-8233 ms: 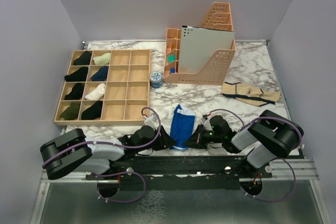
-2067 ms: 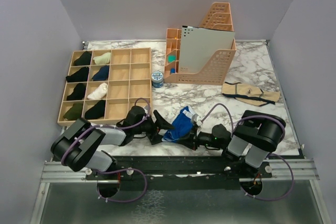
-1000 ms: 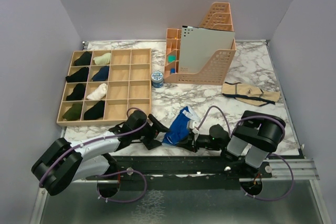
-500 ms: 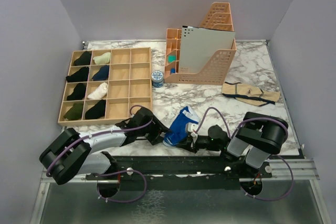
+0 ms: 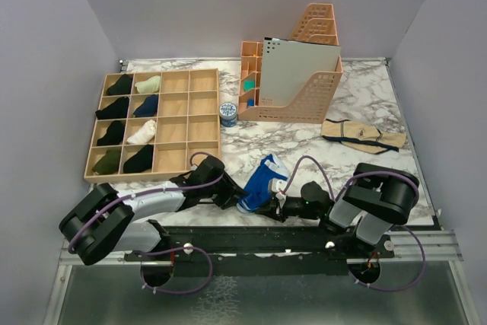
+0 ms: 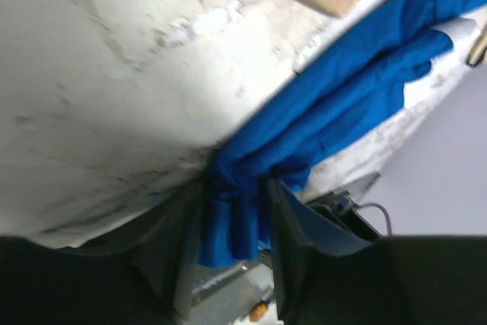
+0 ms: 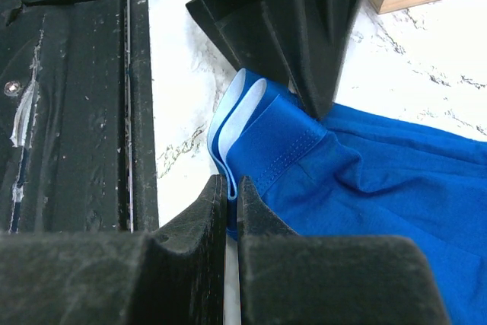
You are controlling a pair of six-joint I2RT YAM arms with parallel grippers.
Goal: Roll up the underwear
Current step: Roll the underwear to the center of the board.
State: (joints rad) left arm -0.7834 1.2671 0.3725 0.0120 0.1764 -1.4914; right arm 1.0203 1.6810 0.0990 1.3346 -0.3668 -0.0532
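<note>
Blue underwear (image 5: 263, 179) is lying at the near table (image 5: 358, 104) edge, long axis running away from the bases. I'm seeing left gripper (image 6: 232, 230) open and right gripper (image 7: 232, 194) pinching its near end, side by side.

Soft, even light falls from above in the overhead view, so the marble table (image 5: 365, 104) reads bright and the magazine file (image 5: 300, 74) casts only a faint, short shadow; the picture is sharp, with dimmer tones along the near edge under the arms. The left wrist view is blurred throughout: the table (image 6: 114, 74) is washed out to near white, the blue underwear (image 6: 342, 104) is saturated but soft-edged, and the left gripper (image 6: 228, 234) is a dark smear. The right wrist view is crisp on the underwear's (image 7: 365, 180) stitching, while the right gripper (image 7: 230, 211) is black and out of focus.
</note>
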